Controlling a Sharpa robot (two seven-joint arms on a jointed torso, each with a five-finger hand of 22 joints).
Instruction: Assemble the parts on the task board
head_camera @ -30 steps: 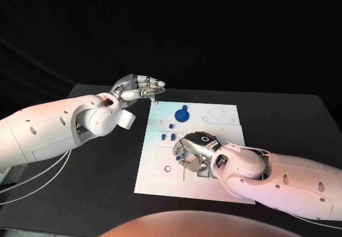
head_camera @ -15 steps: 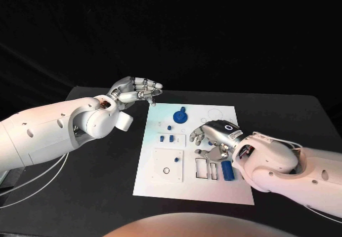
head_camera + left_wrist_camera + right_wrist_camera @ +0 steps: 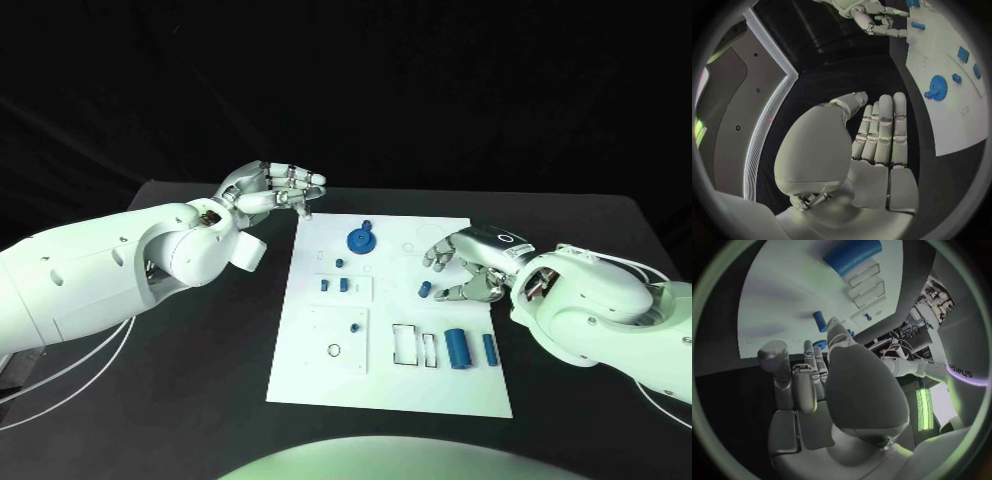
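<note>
The white task board [image 3: 397, 385] lies mid-table. On it are a round blue part [image 3: 361, 238], small blue pieces [image 3: 335, 285], a short blue peg [image 3: 426, 290], and a blue cylinder [image 3: 459, 347] beside a thinner blue bar [image 3: 490, 347] near two empty slots [image 3: 415, 346]. My right hand [image 3: 469, 265] hovers over the board's right edge, fingers loosely curled, holding nothing; the peg [image 3: 819, 320] lies just off its fingertips [image 3: 832, 326]. My left hand [image 3: 274, 187] hangs above the table off the board's far left corner, holding nothing, its fingers [image 3: 882, 127] straight and side by side.
Black table [image 3: 202, 350] surrounds the board, with bare room on both sides and in front. A small peg [image 3: 353, 327] and a ring [image 3: 335, 350] sit on the board's near left panel. The left wrist view shows the round part [image 3: 937, 89] and my right hand [image 3: 879, 22].
My right hand has moved off the slot area and drawn back toward the board's right edge, uncovering the blue cylinder and bar. The left hand has stayed put.
</note>
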